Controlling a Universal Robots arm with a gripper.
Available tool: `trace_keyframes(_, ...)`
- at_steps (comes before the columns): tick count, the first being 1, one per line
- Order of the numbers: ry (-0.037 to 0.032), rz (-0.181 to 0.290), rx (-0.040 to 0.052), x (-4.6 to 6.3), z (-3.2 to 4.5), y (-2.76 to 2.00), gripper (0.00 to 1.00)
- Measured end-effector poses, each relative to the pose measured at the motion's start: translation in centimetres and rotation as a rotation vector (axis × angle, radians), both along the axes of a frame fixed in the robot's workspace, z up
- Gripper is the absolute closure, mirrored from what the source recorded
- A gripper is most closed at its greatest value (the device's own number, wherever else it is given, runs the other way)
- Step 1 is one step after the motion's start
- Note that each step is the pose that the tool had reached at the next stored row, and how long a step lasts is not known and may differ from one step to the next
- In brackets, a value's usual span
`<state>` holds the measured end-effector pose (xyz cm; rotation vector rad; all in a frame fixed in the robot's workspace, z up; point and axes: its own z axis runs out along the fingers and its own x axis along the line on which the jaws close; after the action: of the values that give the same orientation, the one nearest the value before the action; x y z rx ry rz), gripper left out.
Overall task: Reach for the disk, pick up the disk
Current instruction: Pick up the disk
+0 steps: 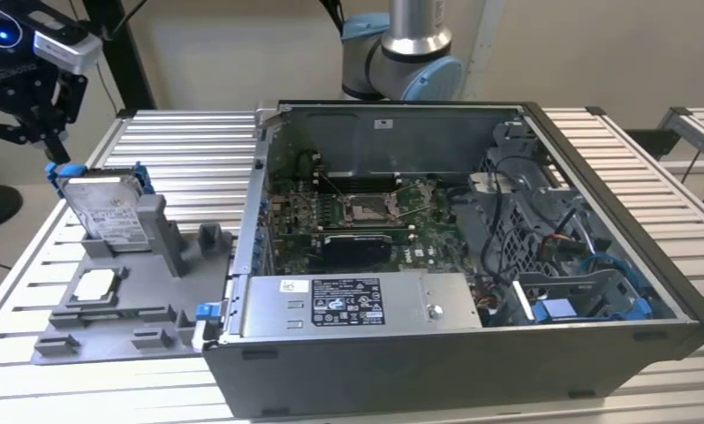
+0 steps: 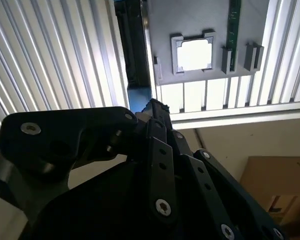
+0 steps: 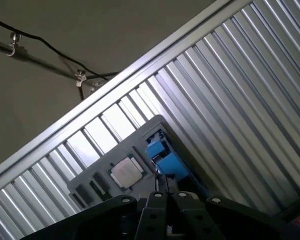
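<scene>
The gripper (image 1: 52, 152) is hanging at the exterior view's left, directly above the upper corner of the disk (image 1: 102, 208), and its tip is coming very near to the blue frame (image 3: 165, 159) on that corner. Whether it is touching the frame, I cannot tell, but its fingers are together.

The disk is standing tilted in a slot of the gray holder (image 1: 116, 314) on the slatted table (image 1: 175, 141), beside the open computer case (image 1: 446, 353). A small square chip (image 1: 94, 285) is lying in another pocket of the same holder, in front of the disk.

In my judgement the reaching is almost finishing. The picking up is not yet done, because the disk is sitting in its slot.
</scene>
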<state>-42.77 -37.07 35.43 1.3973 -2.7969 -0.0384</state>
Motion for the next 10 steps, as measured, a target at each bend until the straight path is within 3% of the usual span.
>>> trace_keyframes(10,0.0000,0.143,0.0000,0.00,0.00,0.00,1.00)
